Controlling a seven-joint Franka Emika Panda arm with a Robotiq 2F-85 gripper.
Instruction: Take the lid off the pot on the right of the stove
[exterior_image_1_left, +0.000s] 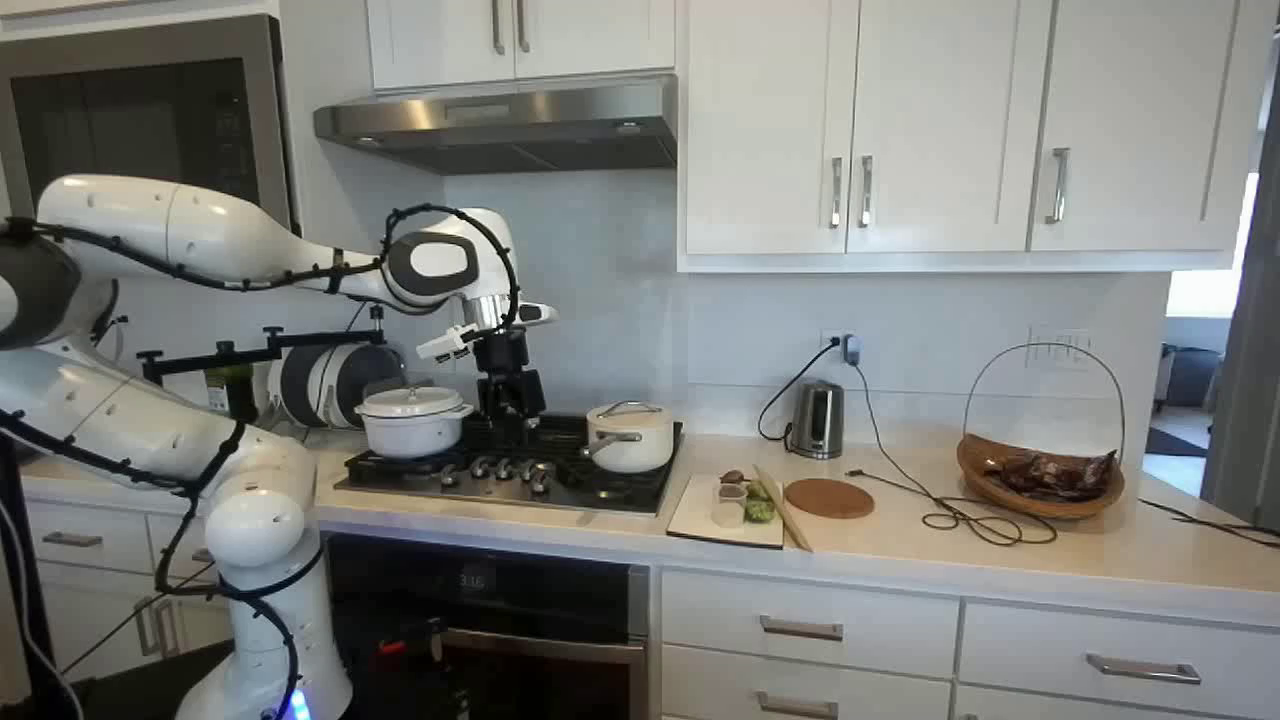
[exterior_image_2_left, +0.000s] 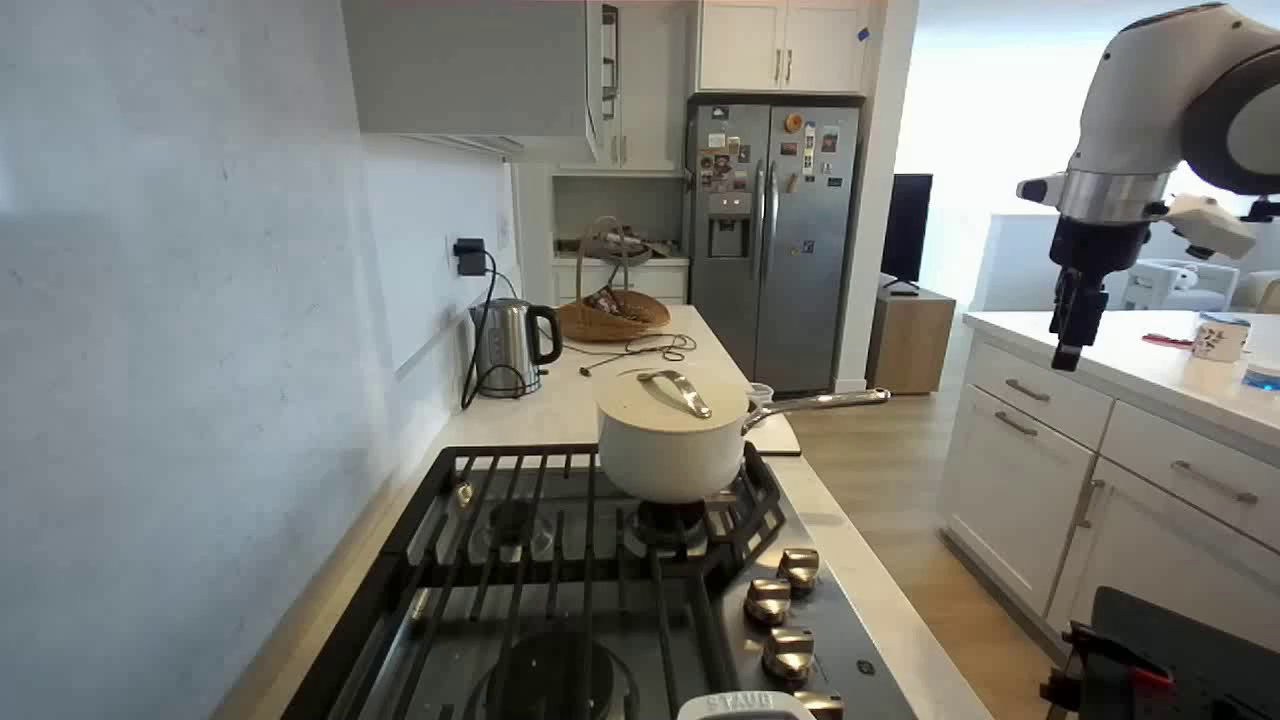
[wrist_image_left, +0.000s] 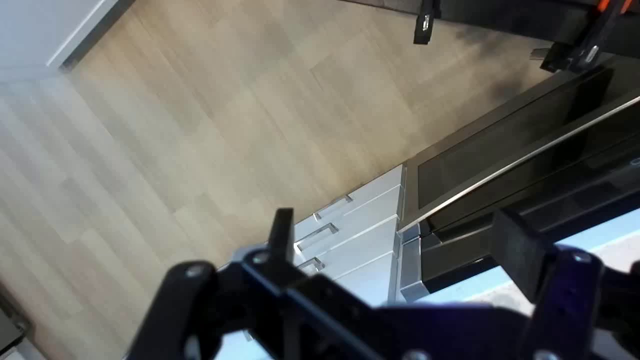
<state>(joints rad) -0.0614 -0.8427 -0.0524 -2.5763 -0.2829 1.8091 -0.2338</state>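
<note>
The pot (exterior_image_1_left: 640, 452) is a pale saucepan standing on the right part of the black gas stove (exterior_image_1_left: 600, 492). It also shows in an exterior view (exterior_image_2_left: 660, 468) with its metal side handle. Its pale lid (exterior_image_1_left: 610, 413) sits on it; the lid's metal loop handle shows in an exterior view on the lid (exterior_image_2_left: 640, 405). My gripper (exterior_image_1_left: 513, 405) points down; in an exterior view the gripper (exterior_image_2_left: 1070, 345) hangs out in front of the counter, apart from the pot. In the wrist view the gripper (wrist_image_left: 395, 225) is open with nothing between its fingers; pot and lid are out of view.
A larger white pot (exterior_image_1_left: 412, 430) with a knobbed lid stands on the stove's left. A board (exterior_image_1_left: 690, 510) with small items, a brown round mat (exterior_image_1_left: 828, 498), a kettle (exterior_image_1_left: 818, 420) and a basket (exterior_image_1_left: 1040, 480) are on the right. A range hood (exterior_image_1_left: 500, 125) hangs above.
</note>
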